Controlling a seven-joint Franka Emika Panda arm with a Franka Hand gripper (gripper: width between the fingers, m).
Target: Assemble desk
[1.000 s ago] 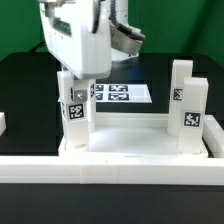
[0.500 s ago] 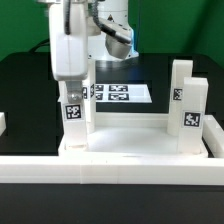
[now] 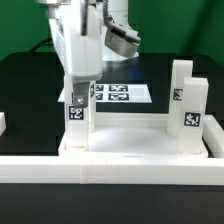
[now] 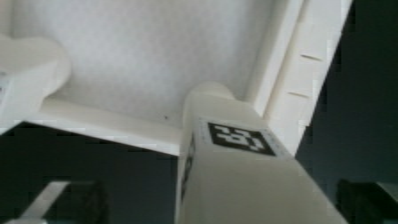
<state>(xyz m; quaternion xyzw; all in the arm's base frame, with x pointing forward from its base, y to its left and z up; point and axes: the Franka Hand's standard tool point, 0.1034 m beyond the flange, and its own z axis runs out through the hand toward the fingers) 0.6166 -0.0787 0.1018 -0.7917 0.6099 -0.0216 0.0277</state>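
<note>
Since half a second ago the gripper (image 3: 78, 82) has stayed over the top of the left leg (image 3: 76, 112); whether its fingers clamp the leg I cannot tell. The table (image 3: 25, 95) is matte black, with a green backdrop behind. The marker board (image 3: 122, 94) lies flat beyond the desk. The tabletop (image 3: 130, 140) is smooth white plastic, rimmed, lying upside down with legs standing in its corners. Each leg is a square-section block carrying a black-and-white tag; the right leg (image 3: 192, 112) stands upright with another behind it (image 3: 181, 85). A long white border bar (image 3: 110, 166) runs along the near edge. In the wrist view a tagged leg (image 4: 240, 165) rises beside the tabletop rim (image 4: 306, 70).
</note>
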